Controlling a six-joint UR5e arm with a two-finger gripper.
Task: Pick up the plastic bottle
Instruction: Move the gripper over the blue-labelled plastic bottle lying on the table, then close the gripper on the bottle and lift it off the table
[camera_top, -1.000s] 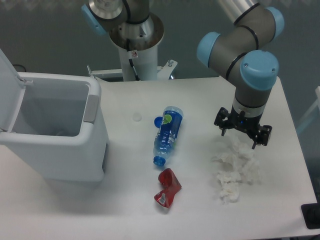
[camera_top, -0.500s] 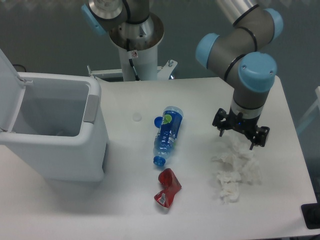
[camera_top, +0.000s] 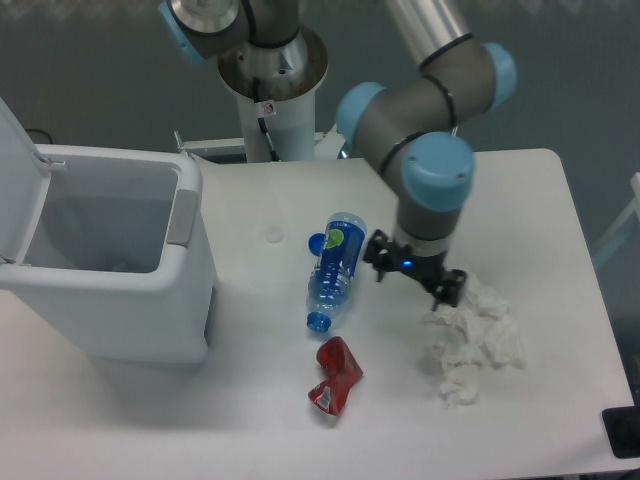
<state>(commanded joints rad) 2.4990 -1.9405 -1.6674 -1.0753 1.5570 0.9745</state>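
Note:
The plastic bottle (camera_top: 336, 270) lies on its side on the white table (camera_top: 250, 400), blue-tinted, with its blue cap toward the front and its base toward the back. My gripper (camera_top: 413, 273) hangs just to the right of the bottle, above the table. Its two dark fingers are spread apart and hold nothing. It does not touch the bottle.
A crushed red can (camera_top: 337, 377) lies in front of the bottle. Crumpled white tissue (camera_top: 472, 338) lies to the gripper's right front. A small loose blue cap disc (camera_top: 316, 242) sits by the bottle's base. An open white bin (camera_top: 110, 265) stands at the left.
The arm has swung left, carrying the open gripper from above the tissue to just right of the bottle. The bottle, can and tissue have not moved.

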